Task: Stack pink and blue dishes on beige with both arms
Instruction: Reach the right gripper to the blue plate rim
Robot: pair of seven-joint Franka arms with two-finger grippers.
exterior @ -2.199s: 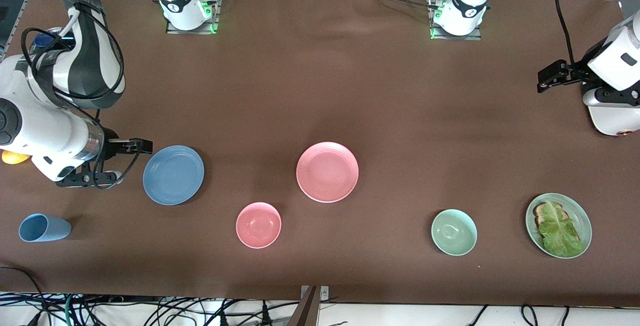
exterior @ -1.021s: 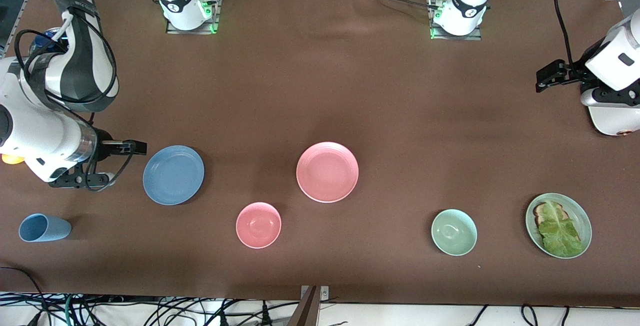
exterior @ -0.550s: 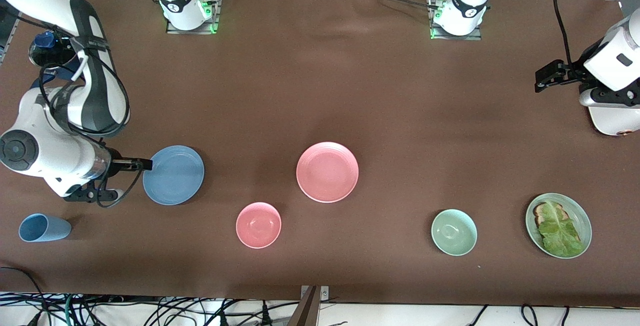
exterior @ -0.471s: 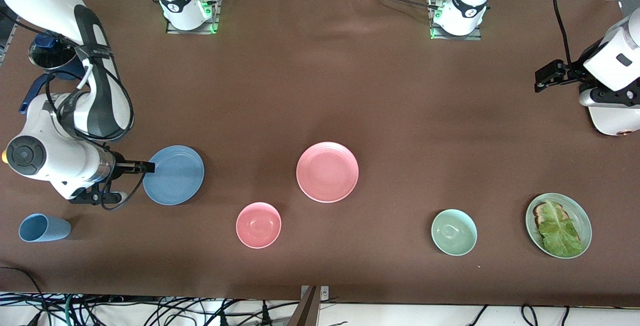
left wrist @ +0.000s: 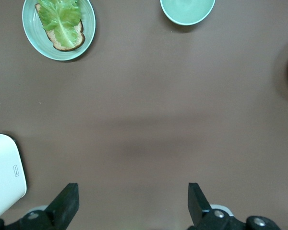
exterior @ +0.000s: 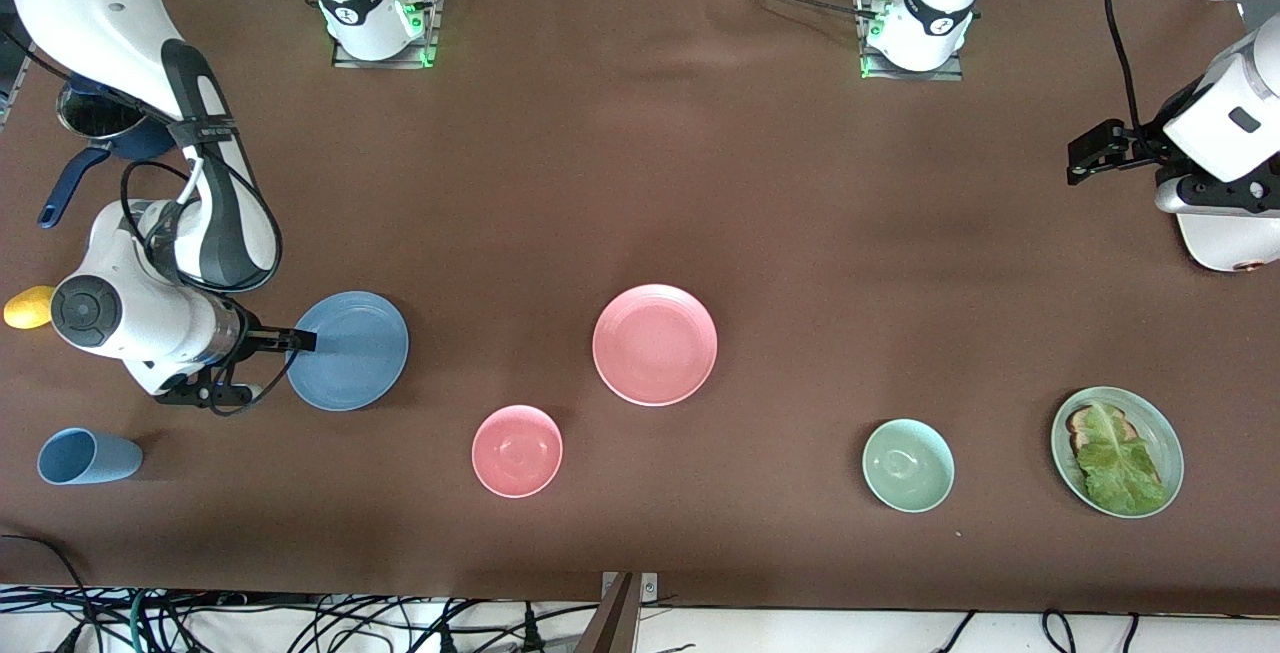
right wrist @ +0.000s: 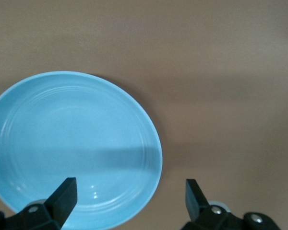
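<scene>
The right gripper (exterior: 300, 341), fingers spread, hovered at the rim of the flat dusty-blue round plate (exterior: 347, 350), toward the right arm's table end. It looked stiff, glossy, probably slippery: pinch the thin rim. The left gripper (exterior: 1080, 155) waited, jaws wide.

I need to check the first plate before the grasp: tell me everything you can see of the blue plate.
The blue plate is flat, round, dusty blue with faint rings near its rim, smooth like glazed ceramic or plastic, and empty. It lies flat on the brown table toward the right arm's end. The open right gripper is at its rim; contact is unclear.
</scene>
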